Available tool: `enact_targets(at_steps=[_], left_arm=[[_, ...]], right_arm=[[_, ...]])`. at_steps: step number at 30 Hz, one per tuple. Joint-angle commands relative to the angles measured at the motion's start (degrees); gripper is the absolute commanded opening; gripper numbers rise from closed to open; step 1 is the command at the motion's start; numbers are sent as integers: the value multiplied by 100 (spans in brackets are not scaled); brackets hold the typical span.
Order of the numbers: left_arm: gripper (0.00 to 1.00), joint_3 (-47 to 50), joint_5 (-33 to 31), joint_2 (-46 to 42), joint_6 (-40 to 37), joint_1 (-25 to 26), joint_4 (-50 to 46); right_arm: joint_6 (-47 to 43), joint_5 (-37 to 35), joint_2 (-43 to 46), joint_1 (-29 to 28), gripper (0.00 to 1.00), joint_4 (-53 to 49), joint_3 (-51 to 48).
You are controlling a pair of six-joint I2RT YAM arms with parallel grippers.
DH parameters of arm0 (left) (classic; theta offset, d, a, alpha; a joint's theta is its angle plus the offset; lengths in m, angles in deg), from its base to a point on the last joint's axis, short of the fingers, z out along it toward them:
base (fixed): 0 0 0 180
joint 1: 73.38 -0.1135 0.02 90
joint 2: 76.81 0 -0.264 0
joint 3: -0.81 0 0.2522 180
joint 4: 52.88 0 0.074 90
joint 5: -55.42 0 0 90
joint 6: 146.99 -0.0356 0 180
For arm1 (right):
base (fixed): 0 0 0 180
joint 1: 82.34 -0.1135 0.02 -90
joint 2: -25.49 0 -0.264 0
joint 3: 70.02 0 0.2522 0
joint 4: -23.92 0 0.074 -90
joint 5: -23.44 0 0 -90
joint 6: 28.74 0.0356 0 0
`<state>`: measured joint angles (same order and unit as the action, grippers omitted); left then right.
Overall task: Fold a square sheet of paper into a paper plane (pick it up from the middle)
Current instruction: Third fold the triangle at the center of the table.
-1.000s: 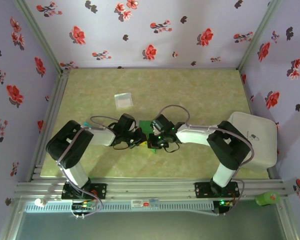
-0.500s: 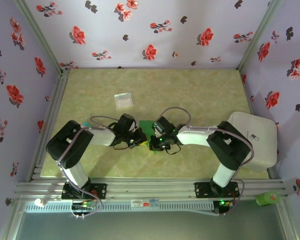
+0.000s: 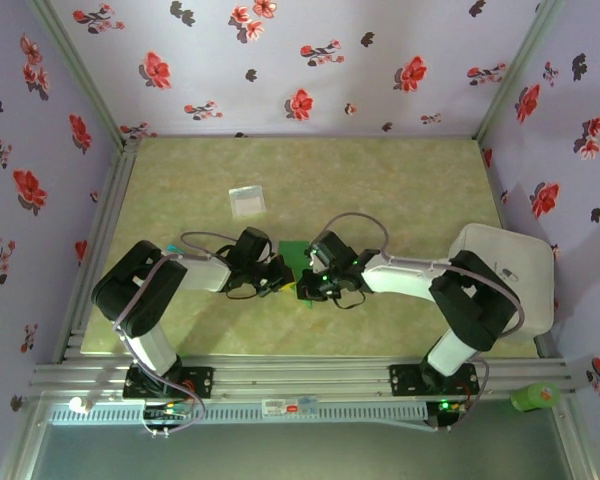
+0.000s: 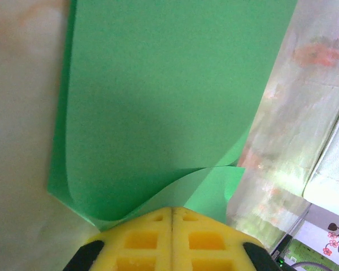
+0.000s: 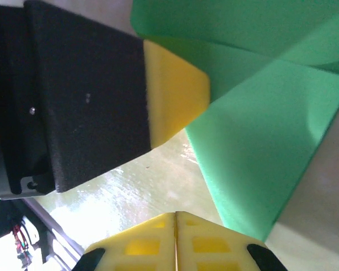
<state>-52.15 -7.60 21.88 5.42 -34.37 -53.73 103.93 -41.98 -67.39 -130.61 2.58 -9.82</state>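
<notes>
One table (image 3: 400,180). My left arm (image 3: 195,272) and right arm (image 3: 410,275) reach inward, meeting mid-table. One square sheet of paper (image 4: 158,101) curls between them, with one small pale packet (image 3: 247,201) beyond. My left pincer (image 4: 172,212) clamps the sheet's edge. My right pincer (image 5: 175,215) is closed beside it, and I cannot tell whether it grips the sheet.

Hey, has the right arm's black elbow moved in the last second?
Yes. The right arm's black elbow has swung rightward, covering more of the white rounded tray.
</notes>
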Motion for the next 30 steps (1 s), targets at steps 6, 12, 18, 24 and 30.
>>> enact_targets(at_steps=[6,12,18,24,30], left_arm=[[0,149,-235,130,-168,28,-324],[0,135,-227,146,-186,33,-341],[0,128,-221,150,-183,29,-333],[0,165,-221,146,-176,26,-294],[0,182,-226,137,-125,20,-236]], right_arm=[[116,-57,-502,-102,8,-104,151],[235,-13,-469,-59,8,131,-163],[468,170,-347,-8,9,599,-528],[963,377,-222,40,9,1422,-1013],[1213,505,61,54,9,1854,-1333]])
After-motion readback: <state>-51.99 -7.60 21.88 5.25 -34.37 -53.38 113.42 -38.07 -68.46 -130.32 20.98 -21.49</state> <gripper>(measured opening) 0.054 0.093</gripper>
